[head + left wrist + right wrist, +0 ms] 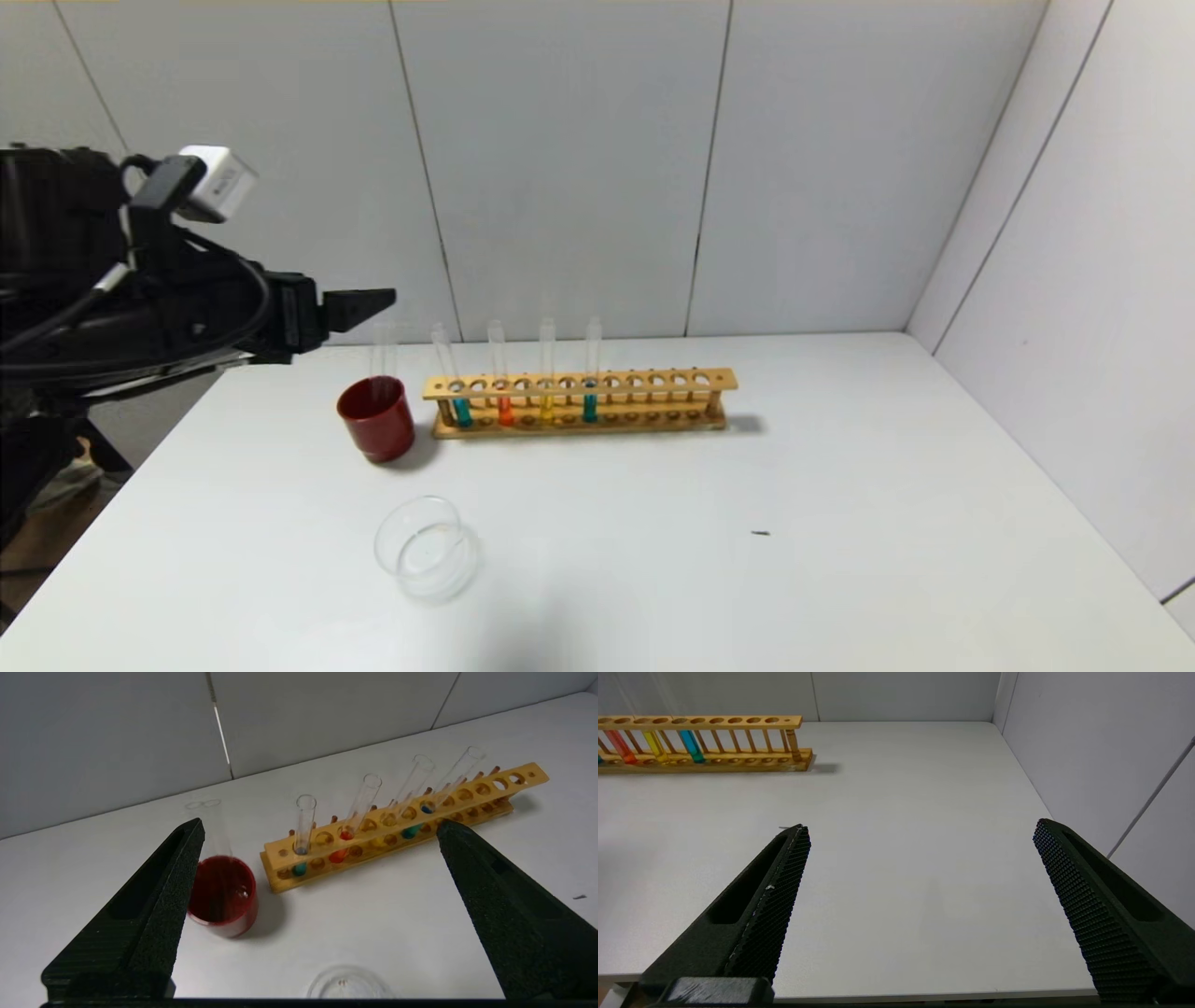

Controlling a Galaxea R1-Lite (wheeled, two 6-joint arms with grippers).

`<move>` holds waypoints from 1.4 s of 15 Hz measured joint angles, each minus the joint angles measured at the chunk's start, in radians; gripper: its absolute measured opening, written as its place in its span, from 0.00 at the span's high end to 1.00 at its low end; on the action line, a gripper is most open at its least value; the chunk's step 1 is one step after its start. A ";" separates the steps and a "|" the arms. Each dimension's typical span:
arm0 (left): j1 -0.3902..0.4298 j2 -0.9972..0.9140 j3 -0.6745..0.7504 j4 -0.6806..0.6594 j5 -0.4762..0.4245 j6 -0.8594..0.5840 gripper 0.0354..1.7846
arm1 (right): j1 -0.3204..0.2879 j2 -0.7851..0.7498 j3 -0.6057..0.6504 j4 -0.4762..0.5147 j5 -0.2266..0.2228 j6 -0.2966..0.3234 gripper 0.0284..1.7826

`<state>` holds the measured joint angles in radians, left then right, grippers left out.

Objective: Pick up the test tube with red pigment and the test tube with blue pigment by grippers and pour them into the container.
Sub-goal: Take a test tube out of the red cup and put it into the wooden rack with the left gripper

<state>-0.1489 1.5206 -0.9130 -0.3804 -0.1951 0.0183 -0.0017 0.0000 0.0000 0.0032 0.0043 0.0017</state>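
Note:
A wooden rack [653,381] at the back of the table holds several tubes. The test tube with red pigment [505,409] stands second from the left and also shows in the left wrist view [338,855]. The test tube with blue pigment [590,407] stands fourth and also shows in the right wrist view [691,746]. The clear glass container [425,546] sits near the front left, apart from the rack. My left gripper [359,308] hovers open and empty, high above the table's left edge, facing the rack [320,823]. My right gripper [920,828] is open and empty over the front right; the head view does not show it.
A dark red cup [376,417] with clear empty tubes stands just left of the rack. A teal tube [462,411] and a yellow tube [546,407] also stand in the rack. Wall panels close the back and the right side. A small dark speck [761,533] lies on the table.

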 joint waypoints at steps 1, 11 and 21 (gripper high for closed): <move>-0.010 0.053 -0.011 -0.033 0.000 0.000 0.02 | 0.000 0.000 0.000 0.000 0.000 0.000 0.02; -0.030 0.393 -0.093 -0.170 0.003 -0.005 0.02 | 0.000 0.000 0.000 0.000 0.000 0.000 0.02; -0.042 0.544 -0.196 -0.200 0.023 -0.008 0.23 | 0.000 0.000 0.000 0.000 0.000 0.000 0.02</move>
<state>-0.1909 2.0643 -1.1089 -0.5806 -0.1717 0.0100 -0.0017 0.0000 0.0000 0.0028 0.0043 0.0017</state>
